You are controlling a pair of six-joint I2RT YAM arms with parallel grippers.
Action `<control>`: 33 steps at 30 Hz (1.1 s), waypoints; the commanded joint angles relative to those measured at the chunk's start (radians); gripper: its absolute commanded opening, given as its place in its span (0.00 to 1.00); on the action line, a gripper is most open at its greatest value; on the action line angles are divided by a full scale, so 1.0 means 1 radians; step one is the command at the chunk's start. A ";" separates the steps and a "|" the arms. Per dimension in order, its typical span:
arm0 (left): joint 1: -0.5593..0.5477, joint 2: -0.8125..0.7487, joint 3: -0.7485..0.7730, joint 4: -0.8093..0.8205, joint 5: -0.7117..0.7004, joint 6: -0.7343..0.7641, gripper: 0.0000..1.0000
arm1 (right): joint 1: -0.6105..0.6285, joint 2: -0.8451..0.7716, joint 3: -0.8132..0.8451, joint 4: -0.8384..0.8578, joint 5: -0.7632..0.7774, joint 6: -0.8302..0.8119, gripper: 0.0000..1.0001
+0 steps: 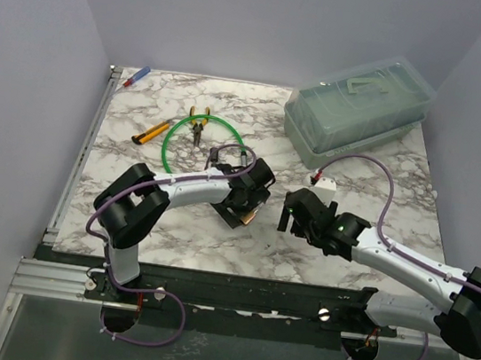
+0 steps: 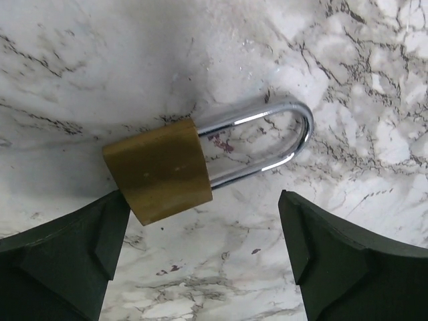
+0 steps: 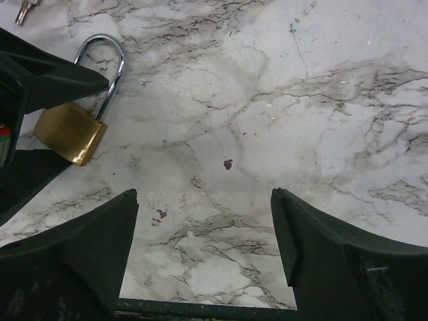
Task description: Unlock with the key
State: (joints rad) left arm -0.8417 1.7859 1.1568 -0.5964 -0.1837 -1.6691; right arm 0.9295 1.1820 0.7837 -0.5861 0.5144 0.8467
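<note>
Left gripper (image 2: 204,261) hangs wide open and empty just above the brass padlock (image 2: 158,171), with one finger close to the lock's body; I cannot tell whether it touches. Right gripper (image 3: 204,254) is spread just as wide with nothing between its jaws, low over the bare marble table (image 3: 301,120) just right of the lock.

The lock lies flat near the middle of the table. Both legs of its chrome shackle (image 2: 294,124) appear seated in the body, so I judge it locked. The key (image 3: 25,8) — if the small silver glint cut off at the top-left edge of the right wrist view is it — lies beyond the lock, apart from both grippers.

By my reading nothing of the task is done: the key has to be picked up, the lock steadied, the key fed in and turned.

A green cable (image 1: 167,145) loops far-left of the lock, with yellow-handled pliers (image 1: 197,126) inside it and a yellow utility knife (image 1: 150,132) beside it. A pen (image 1: 136,77) lies at the far-left corner, and a lidded plastic box (image 1: 358,107) sits far right.

The left arm's own fingers crowd the lock — I judge they could block the keyhole, which no view shows.
</note>
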 commanded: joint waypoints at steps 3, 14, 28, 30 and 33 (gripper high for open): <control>-0.035 -0.151 -0.013 0.034 -0.065 0.111 0.99 | -0.003 -0.037 0.023 -0.049 0.061 0.008 0.86; -0.023 -0.785 -0.393 -0.403 -0.439 0.104 0.96 | -0.003 -0.087 0.005 -0.006 0.041 -0.013 0.86; 0.409 -0.887 -0.560 -0.313 -0.301 0.339 0.85 | -0.003 -0.052 -0.015 0.046 -0.049 -0.015 0.85; 0.459 -0.861 -0.559 -0.296 -0.293 0.365 0.83 | -0.003 -0.061 -0.025 0.044 -0.057 -0.008 0.85; 0.506 -0.811 -0.550 -0.267 -0.269 0.418 0.80 | -0.003 -0.067 -0.034 0.040 -0.063 0.001 0.85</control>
State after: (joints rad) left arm -0.3931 0.9260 0.6010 -0.9413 -0.5114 -1.3743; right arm 0.9291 1.1343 0.7753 -0.5579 0.4744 0.8318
